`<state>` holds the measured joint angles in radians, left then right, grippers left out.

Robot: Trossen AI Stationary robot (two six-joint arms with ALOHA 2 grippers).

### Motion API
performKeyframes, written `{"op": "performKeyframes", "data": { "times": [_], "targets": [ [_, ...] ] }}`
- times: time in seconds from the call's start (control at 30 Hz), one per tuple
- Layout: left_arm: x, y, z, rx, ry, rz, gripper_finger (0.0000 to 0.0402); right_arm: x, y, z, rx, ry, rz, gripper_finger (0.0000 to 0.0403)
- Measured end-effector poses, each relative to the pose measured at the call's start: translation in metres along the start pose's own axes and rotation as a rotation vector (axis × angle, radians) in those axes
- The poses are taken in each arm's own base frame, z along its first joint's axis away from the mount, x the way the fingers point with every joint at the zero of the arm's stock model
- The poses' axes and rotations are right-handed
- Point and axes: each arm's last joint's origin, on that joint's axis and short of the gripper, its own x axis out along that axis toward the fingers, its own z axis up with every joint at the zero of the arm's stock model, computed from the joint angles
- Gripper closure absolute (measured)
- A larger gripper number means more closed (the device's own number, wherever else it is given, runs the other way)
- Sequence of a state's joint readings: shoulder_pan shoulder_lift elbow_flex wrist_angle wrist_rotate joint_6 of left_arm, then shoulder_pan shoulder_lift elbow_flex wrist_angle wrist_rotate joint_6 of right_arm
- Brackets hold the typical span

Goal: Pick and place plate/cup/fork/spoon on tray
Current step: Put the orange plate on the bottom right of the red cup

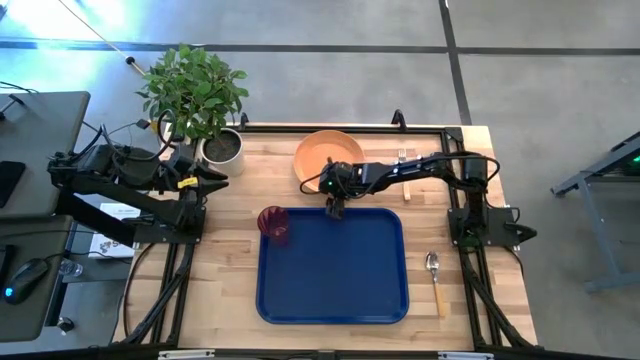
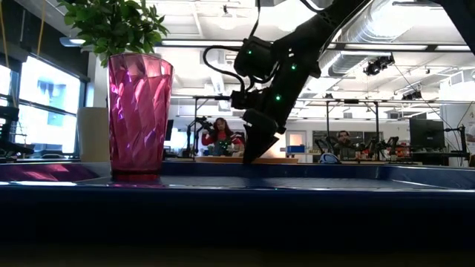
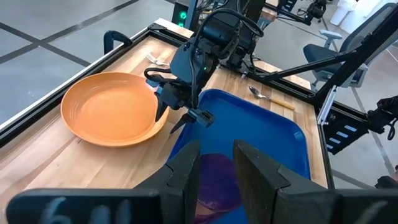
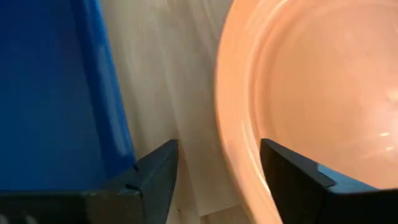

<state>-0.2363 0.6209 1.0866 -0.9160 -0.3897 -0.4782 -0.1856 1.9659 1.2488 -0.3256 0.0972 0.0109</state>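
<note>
The orange plate (image 1: 325, 155) lies on the wood at the table's far side, just beyond the blue tray (image 1: 340, 290). The dark red cup (image 1: 274, 224) stands upright in the tray's far left corner. My right gripper (image 1: 335, 206) hangs open and points down at the plate's near rim (image 4: 231, 124), one finger over the plate's inside, the other over the wood between plate and tray. The fork (image 1: 405, 157) lies at the far right, partly under the right arm. The spoon (image 1: 434, 272) lies right of the tray. My left gripper (image 3: 216, 163) waits open at the table's left, raised. My right gripper comes from above, slanting down, with its fingers astride the plate's near rim (image 4: 227, 155): one finger (image 4: 292, 171) inside the plate, one (image 4: 155, 174) outside. Whether either finger touches the plate I cannot tell. The plate lies flat on the table.
A potted plant (image 1: 200, 95) in a white pot (image 1: 222, 148) stands at the far left corner. A black frame runs along the table's edges (image 1: 345, 127). In the low view, people (image 2: 221, 137) sit in the room behind the table.
</note>
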Motion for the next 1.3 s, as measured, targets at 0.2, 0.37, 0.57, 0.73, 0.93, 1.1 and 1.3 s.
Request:
{"op": "performKeyframes", "data": {
  "times": [0.2, 0.37, 0.57, 0.73, 0.93, 1.1, 1.3],
  "targets": [
    [0.0, 0.0, 0.0, 0.0, 0.0, 0.0, 0.0314, 0.0002, -0.0026, -0.0006, 0.065, 0.006, -0.006, 0.0244],
    [0.0, 0.0, 0.0, 0.0, 0.0, 0.0, 0.0314, 0.0002, -0.0026, -0.0012, 0.065, 0.012, -0.006, 0.0289],
    [0.0, 0.0, 0.0, 0.0, 0.0, 0.0, 0.0314, 0.0001, -0.0026, -0.0023, 0.063, 0.025, -0.005, 0.0334],
    [0.0, 0.0, 0.0, 0.0, 0.0, 0.0, 0.0314, 0.0, -0.0026, -0.0029, 0.062, 0.03, -0.005, 0.0375],
    [0.0, 0.0, 0.0, 0.0, 0.0, 0.0, 0.0314, -0.0007, -0.0029, -0.0026, 0.062, 0.029, -0.011, 0.0398],
    [0.0, 0.0, 0.0, 0.0, 0.0, 0.0, 0.0314, -0.0007, -0.0028, -0.0028, 0.062, 0.031, -0.011, 0.04],
    [0.0001, 0.0, -0.0001, 0.001, 0.001, 0.0, 0.0314, -0.0068, 0.0024, -0.0024, 0.076, 0.032, -0.018, 0.0402]
  ]
}}
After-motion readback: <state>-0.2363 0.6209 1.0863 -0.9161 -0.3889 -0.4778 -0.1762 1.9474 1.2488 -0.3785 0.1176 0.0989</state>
